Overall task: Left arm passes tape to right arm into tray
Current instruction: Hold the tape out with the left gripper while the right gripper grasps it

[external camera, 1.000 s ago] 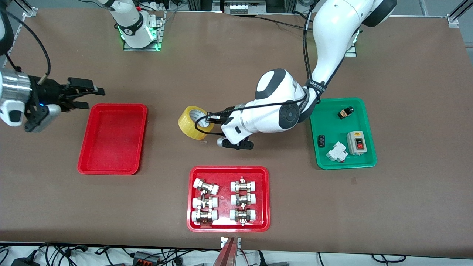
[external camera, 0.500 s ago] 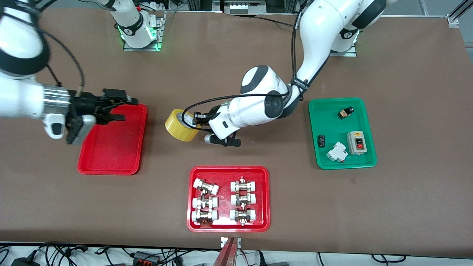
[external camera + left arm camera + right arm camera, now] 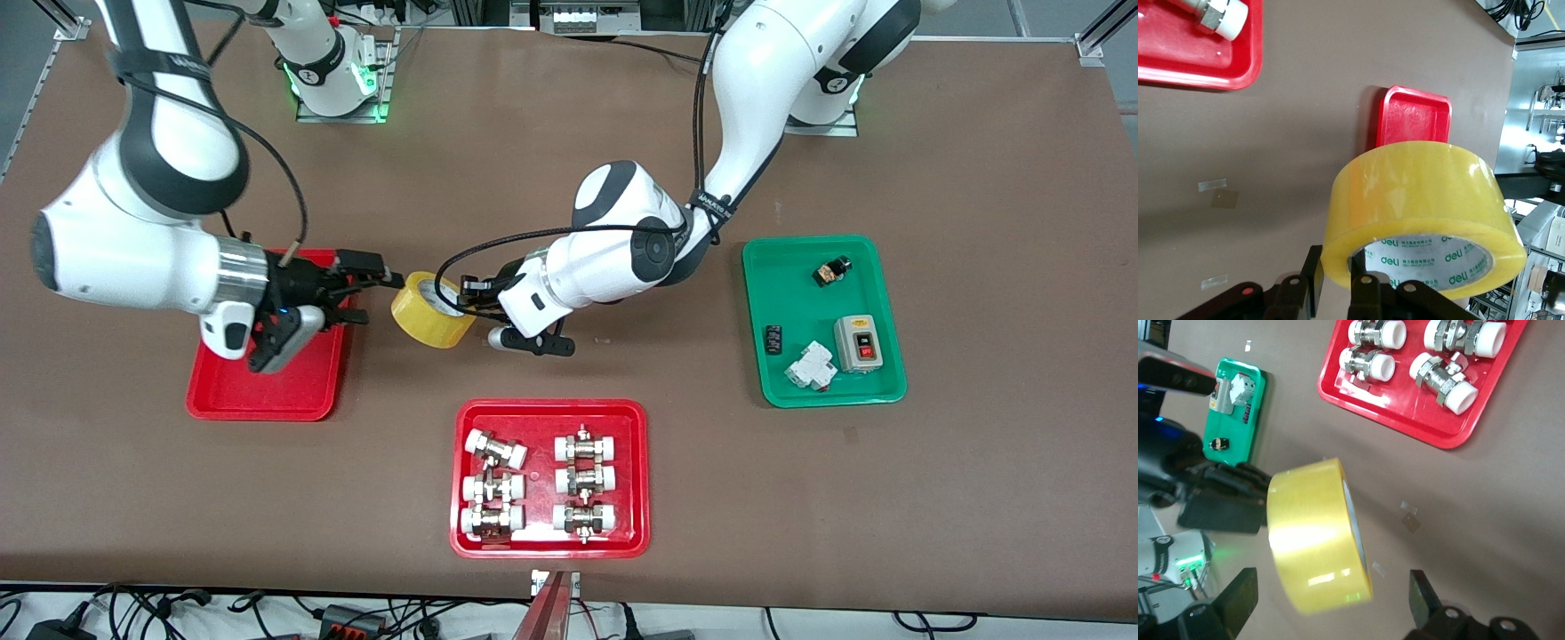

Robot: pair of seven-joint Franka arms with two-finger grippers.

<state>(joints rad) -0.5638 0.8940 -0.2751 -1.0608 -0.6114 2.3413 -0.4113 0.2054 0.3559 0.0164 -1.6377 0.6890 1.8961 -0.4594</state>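
While the left gripper's fingers pinch the tape's wall, the right gripper's wide-spread fingers flank it.

Even, bright overhead light; the brown table reads flat with no hot spots. Shadows are soft and short, sitting close under both arms and along the tray rims. 1 green status glow shows at the right arm's base.

Front view is sharp across the whole field, with little bending at the edges.

Left wrist view: the tape fills the lower right of the frame, mildly soft, with a pale sheen along its upper band. The background past the table edge is washed bright.

Right wrist view: a strong glare stripe runs down the roll's face. The gripper fingers at the frame edge are dark and out of focus.
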